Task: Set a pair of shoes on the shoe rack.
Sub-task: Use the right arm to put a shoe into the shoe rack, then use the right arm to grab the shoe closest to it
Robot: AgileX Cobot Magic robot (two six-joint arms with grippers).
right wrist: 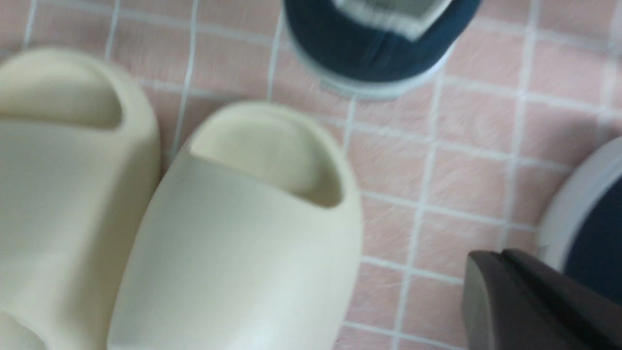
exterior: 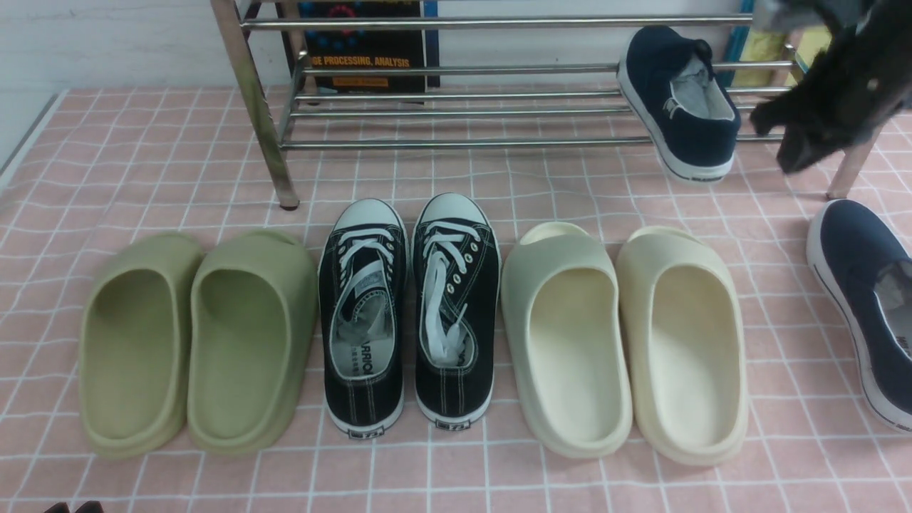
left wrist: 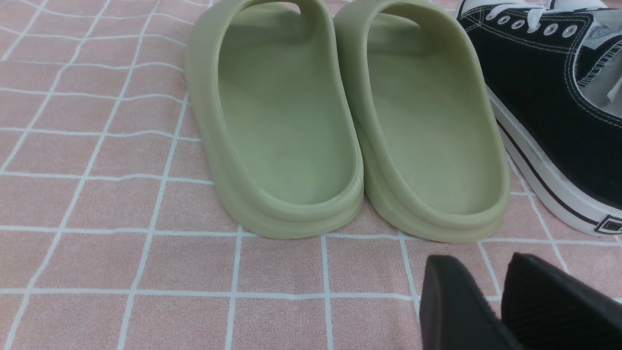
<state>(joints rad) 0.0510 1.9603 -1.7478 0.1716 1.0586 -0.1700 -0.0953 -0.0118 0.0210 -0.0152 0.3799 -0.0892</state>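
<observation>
the loose navy shoe (exterior: 866,306) lies lower right, toe pointing up-frame, below my right gripper (exterior: 794,146), fingers pressed together. left gripper (left wrist: 486,266), parted, is farther.

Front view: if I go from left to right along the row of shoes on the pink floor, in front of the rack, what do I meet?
olive foam slides → black lace-up sneakers → cream foam slides → navy slip-on shoe, cut off by the picture's right edge.
</observation>
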